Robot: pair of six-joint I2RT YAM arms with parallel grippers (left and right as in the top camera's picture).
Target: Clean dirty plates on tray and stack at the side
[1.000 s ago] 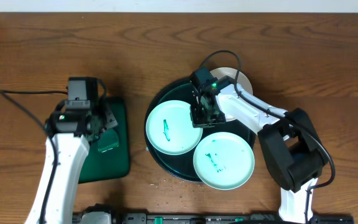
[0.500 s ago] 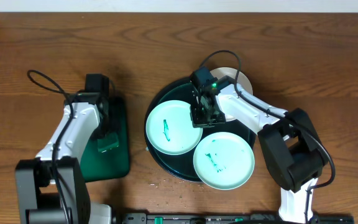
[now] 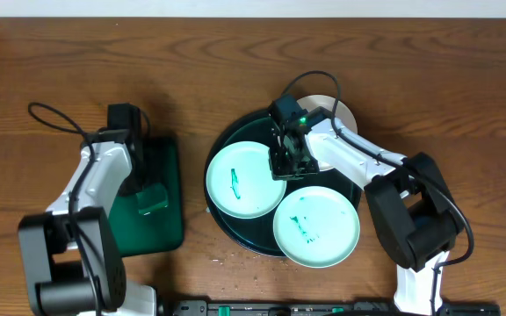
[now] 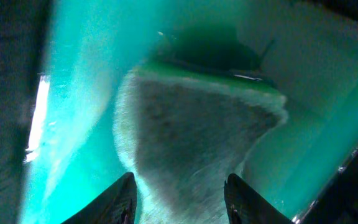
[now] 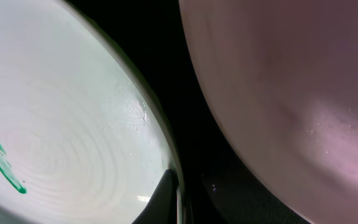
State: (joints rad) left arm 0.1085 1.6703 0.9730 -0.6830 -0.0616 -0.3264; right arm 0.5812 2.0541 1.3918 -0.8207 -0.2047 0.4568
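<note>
Left edge: bare wood tabletop [image 3: 33, 70], open on the far side and down the left margin.

Left tool [image 3: 150, 188] hangs over the rectangular tray [image 3: 170, 158], a dark green one lying flat on the tabletop. One thing in it: a green sponge [image 3: 152, 201], towards the tray's near half. The left wrist view looks straight down on the sponge [image 4: 191, 137], which has a rough grey-green face. The tool [image 4: 179, 196] is spread, fingertips [image 4: 122, 198] set apart over the sponge's near edge; contact cannot be told.

A narrow strip of bare wood lies between the rectangular tray and the round tray [image 3: 238, 130].

Round tray, dark with a raised rim, sits mid-tabletop.
- The left mint plate [image 3: 244, 180] lies flat inside, on the left half, with a green smear [image 3: 235, 182] at its centre.
- Right tool [image 3: 290, 163] is down at this plate's right rim. The right wrist view shows two dark fingertips [image 5: 166, 196], one on each side of that rim [image 5: 157, 134], with a dark band of tray [image 5: 188, 149] beside it. The tool is shut, pinching the rim.
- The right mint plate [image 3: 316, 226], also smeared green, overhangs the tray's near-right rim.
- The white plate [image 3: 345, 114] sits at the far-right rim, mostly hidden under the right arm.

Right of the arm's base: open wood.
</note>
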